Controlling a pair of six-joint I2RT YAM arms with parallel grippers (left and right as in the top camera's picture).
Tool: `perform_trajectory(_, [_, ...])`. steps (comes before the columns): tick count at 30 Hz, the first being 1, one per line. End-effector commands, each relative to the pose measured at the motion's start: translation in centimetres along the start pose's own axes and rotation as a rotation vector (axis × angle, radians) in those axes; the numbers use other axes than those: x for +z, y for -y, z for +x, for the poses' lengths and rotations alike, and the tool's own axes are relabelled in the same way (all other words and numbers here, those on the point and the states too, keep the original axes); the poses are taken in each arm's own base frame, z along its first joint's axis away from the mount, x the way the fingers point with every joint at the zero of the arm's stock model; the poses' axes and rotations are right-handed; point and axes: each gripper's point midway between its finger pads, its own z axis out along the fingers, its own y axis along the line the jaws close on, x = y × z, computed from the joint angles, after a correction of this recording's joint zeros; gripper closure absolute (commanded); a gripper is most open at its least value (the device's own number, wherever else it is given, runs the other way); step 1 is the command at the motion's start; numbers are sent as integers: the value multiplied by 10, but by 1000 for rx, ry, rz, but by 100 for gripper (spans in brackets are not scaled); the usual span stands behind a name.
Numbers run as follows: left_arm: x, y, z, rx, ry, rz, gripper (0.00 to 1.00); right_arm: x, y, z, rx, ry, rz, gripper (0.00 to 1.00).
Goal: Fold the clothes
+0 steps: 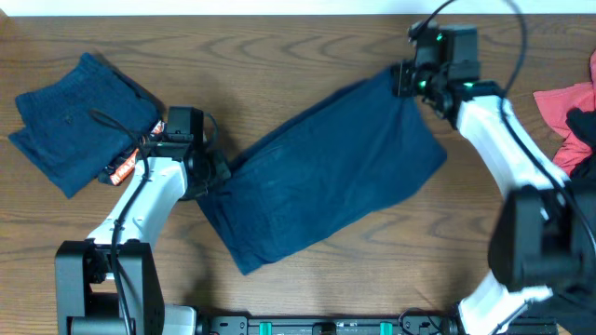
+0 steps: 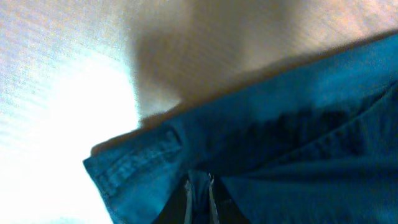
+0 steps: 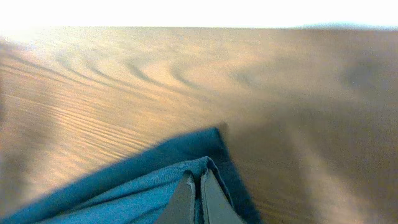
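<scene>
One folded shorts (image 1: 74,121) lying far left; spread shorts (image 1: 326,177) mid-fold, left tool (image 1: 216,177) and right tool (image 1: 402,82) clamped on opposite corners; red piece (image 1: 570,116) yet to fold.

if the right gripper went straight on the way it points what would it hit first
Beyond the corner of the blue shorts it is shut on, the right gripper faces only bare table, so it would probably meet the wood first; depth is unclear.
</scene>
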Motion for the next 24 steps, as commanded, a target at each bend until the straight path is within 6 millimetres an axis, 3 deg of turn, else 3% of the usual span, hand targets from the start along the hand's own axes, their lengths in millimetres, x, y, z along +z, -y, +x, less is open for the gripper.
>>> perform_trajectory(1, [-5, -29, -1, -138, 26, -135, 94, -10, -1, -18, -49, 56, 56, 99])
perform_trajectory(4, [-4, -33, 0, -151, 32, -156, 94, 15, -12, -1, -81, 15, 52, 99])
perform_trajectory(11, [2, -42, 11, -154, 7, -184, 94, 94, 4, 51, -27, -51, 94, 99])
perform_trajectory(14, [4, -54, 14, -173, 14, -235, 93, 114, 6, 57, 9, -23, 74, 98])
perform_trajectory(16, [3, -59, 13, -176, 28, -262, 94, 117, 6, 54, 23, -4, 68, 93])
perform_trajectory(18, [3, -61, 12, -192, 39, -273, 94, 115, 6, 51, 21, 6, 68, 76])
perform_trajectory(19, [3, -61, 11, -196, 43, -274, 94, 113, 7, 49, 20, 7, 70, 57])
perform_trajectory(21, [2, -63, 10, -210, 56, -286, 93, 105, 11, 47, 14, -5, 82, 33])
perform_trajectory(22, [2, -64, 9, -212, 62, -293, 92, 100, 15, 48, 17, -21, 91, 25])
perform_trajectory(24, [1, -67, 7, -211, 73, -309, 91, 85, 23, 55, 48, -80, 112, 25])
